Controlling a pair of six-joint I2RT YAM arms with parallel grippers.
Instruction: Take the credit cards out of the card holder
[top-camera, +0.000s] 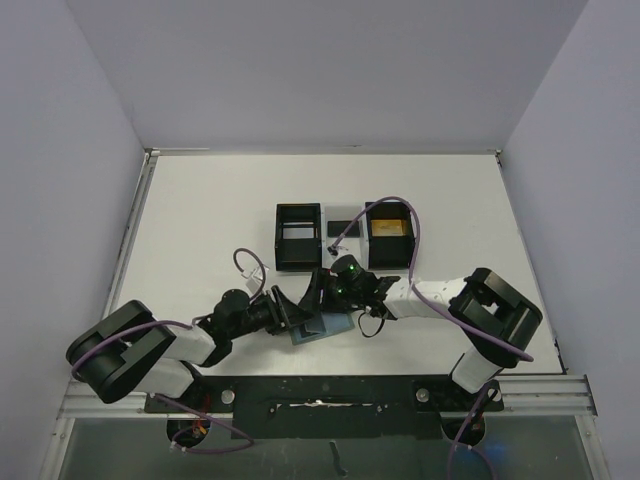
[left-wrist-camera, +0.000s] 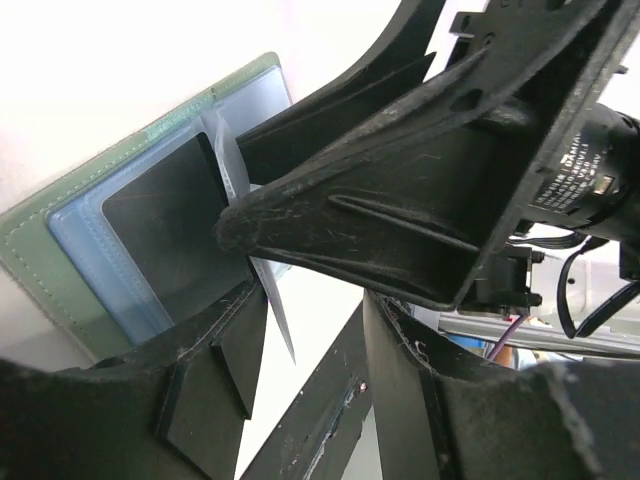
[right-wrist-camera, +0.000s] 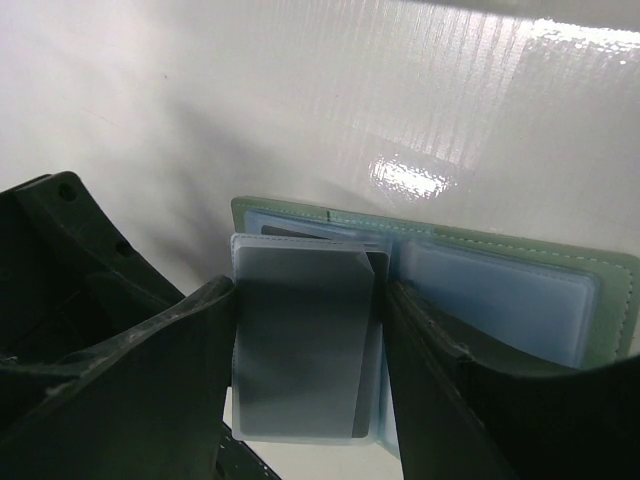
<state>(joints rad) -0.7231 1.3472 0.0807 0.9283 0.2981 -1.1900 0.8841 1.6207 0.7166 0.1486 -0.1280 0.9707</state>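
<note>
Arms are seen stretched low over the table (top-camera: 200, 220) from the two near corners, forearms angled inward so that both wrists meet above the card holder (right-wrist-camera: 612, 300), which is laid open near the front edge, between the bases. The left gripper (left-wrist-camera: 312, 340) is held partly open, its fingers apart, with table seen through the gap and nothing clamped. The right gripper (right-wrist-camera: 310, 320) is set at middle width, and a raised clear pocket leaf (right-wrist-camera: 300, 300) is flanked at both side edges by its fingers; whether the leaf is pinched cannot be told. Small white print (left-wrist-camera: 572, 172) is carried on the right wrist's motor housing, too small to be read. The holder is shown as teal-green with stitched edges and pale blue pockets, and a black card (left-wrist-camera: 165, 225) is lodged in one pocket. A gold-orange card (top-camera: 388, 229) is seen inside one black box (top-camera: 389, 258) beyond
</note>
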